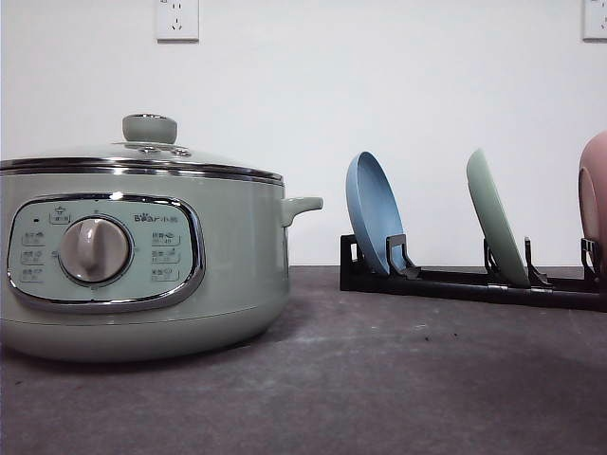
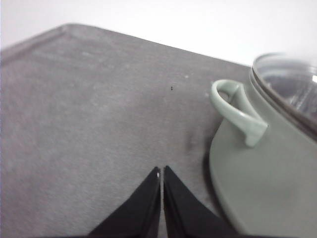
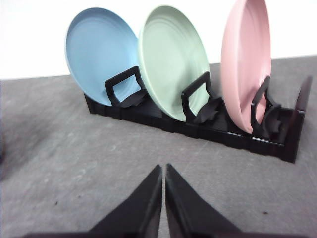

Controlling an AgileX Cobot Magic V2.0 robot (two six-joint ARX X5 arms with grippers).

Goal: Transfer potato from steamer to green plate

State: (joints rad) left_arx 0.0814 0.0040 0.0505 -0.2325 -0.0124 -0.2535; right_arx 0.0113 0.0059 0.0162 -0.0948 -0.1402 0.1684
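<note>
1 steamer (image 1: pixel 142 256), lid on, just beside left gripper (image 2: pixel 161 173); potato not visible. 3 plates in rack (image 3: pixel 208 129) ahead of right gripper (image 3: pixel 164 171); green plate (image 3: pixel 173 59) mid. Both grippers closed, empty.

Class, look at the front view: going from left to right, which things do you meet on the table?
Steamer → blue plate → green plate → pink dish, the three dishes standing on edge in a black rack.

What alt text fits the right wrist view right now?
Three plates stand on edge in a black rack on a grey table: blue plate, green plate, pink dish. The right gripper points at them, shut and empty.
</note>
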